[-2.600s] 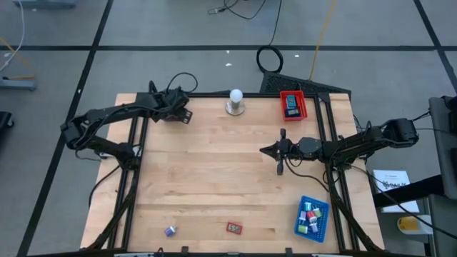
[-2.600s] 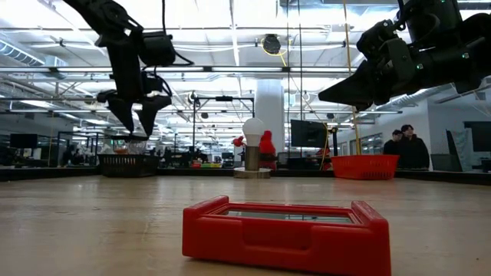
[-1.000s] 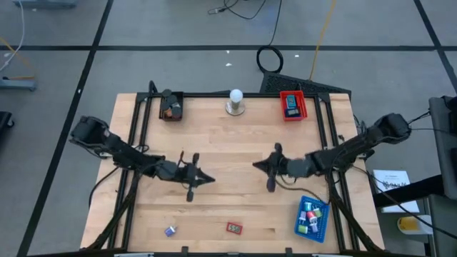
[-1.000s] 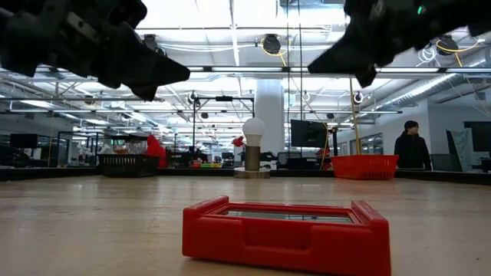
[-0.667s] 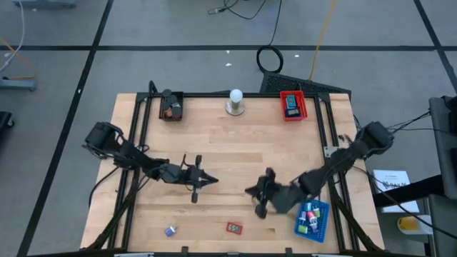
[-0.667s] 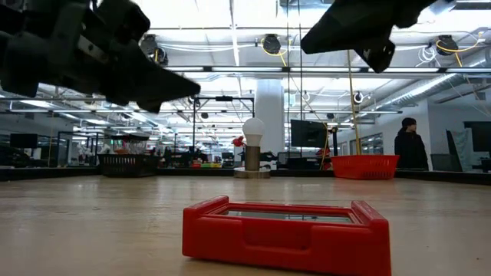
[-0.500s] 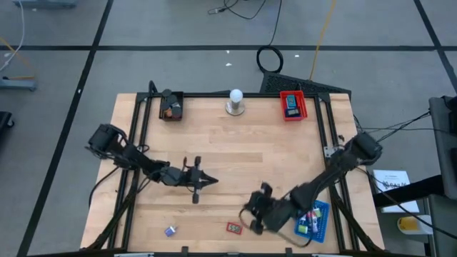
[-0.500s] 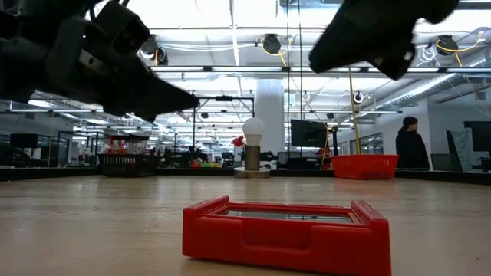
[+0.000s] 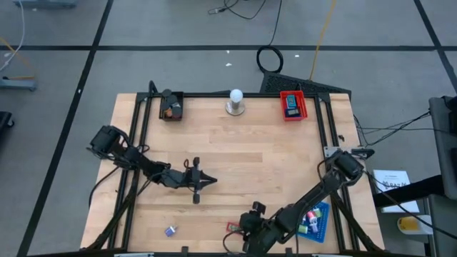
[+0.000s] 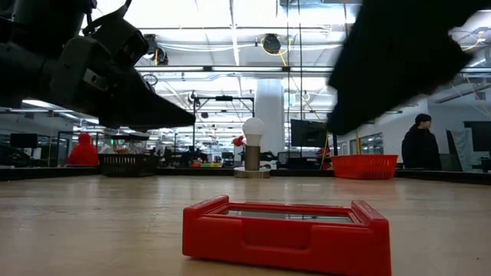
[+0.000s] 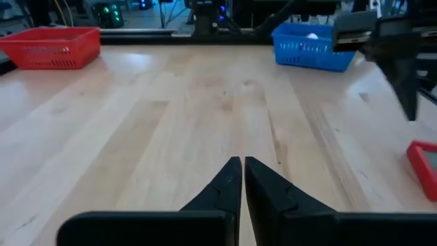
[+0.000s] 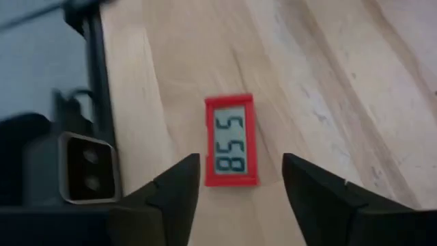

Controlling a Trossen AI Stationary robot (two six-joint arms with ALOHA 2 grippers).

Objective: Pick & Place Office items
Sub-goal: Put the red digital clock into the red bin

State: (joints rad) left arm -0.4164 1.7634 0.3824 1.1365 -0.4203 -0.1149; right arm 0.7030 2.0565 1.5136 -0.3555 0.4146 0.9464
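Right end effector [image 12: 239,179]: wide, above red display piece [image 12: 231,141] | Left end effector [image 11: 242,179]: closed, empty, mid-surface [image 9: 235,143]

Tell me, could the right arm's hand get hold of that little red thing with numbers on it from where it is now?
Probably yes. The right hand hangs over the red display piece with its fingers spread wider than the piece, and nothing lies between them. The left hand waits mid-table, out of the way.

Even, bright overhead light; ceiling lamps [image 10: 270,44] glared in low view. Soft shadows on table [image 9: 235,157]. Near arms dark, blurred silhouettes. Right wrist view soft, motion-blurred.
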